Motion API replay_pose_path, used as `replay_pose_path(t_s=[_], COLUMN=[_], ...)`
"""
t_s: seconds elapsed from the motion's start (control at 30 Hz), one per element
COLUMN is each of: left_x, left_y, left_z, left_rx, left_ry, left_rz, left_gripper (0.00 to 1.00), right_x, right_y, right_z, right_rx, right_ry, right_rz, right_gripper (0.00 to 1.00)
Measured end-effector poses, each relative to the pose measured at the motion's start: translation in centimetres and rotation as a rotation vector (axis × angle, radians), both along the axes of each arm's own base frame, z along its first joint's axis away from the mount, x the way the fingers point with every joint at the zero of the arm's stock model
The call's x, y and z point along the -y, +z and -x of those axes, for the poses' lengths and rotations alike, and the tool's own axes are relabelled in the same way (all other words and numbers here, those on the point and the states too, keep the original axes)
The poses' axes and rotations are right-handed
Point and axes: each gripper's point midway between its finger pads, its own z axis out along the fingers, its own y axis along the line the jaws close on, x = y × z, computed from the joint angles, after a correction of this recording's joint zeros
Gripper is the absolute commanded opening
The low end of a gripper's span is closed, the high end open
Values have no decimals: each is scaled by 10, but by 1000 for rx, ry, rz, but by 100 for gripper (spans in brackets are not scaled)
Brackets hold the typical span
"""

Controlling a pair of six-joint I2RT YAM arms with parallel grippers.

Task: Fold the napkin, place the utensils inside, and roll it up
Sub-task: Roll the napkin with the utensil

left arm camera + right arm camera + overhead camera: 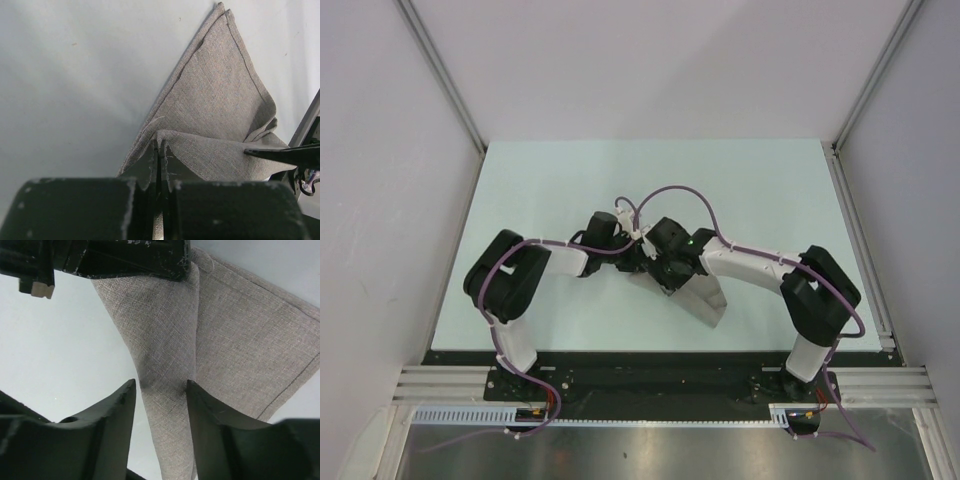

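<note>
Left wrist view: the left gripper (158, 150) is clenched on the napkin (215, 100), its two black, scuffed fingers pressed together with a hemmed edge of the cloth caught between them. The napkin is a grey-beige woven cloth, folded to a tall triangle whose point reaches away across the pale, smooth table (75, 100). A loose flap is lifted toward the camera. From the right, one slim black finger (280, 152) of the other arm touches the flap.

Right wrist view: the right gripper (162, 390) stands with its two broad black fingers apart, one on each side of a raised ridge of the napkin. The ridge fills the gap between the tips, but I cannot tell whether they squeeze it. The coarse weave and a stitched hem line show clearly. At the top, the left gripper grips the far end of the same ridge.

Top view: both arms meet over the middle of the table. The napkin lies under them, a little right of centre and nearer the near edge. Pale surface stretches from the cloth to the far, left and right edges. White panels (380, 200) wall in three sides. Purple cables (670, 192) loop above the wrists.
</note>
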Motion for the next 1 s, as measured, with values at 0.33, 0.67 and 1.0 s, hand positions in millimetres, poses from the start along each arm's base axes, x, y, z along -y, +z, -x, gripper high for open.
replay_pose_path(t_s=[0.33,0.67,1.0], left_x=[2,-2,-31], left_y=[1,14,31], left_z=[-3,-27,-40], left_rx=[-12,47,126], left_ry=[-3,80,206], left_rz=[1,-19,-57], left_gripper=[25,65,67], right_x=[4,10,14], right_y=[-8,-12,-15], right_z=[-7,-15,-20], right_rx=[-7,-85,-202], right_ry=[-23,-67,-98], right_rz=[11,-78,-214], right_gripper=[19,19,19])
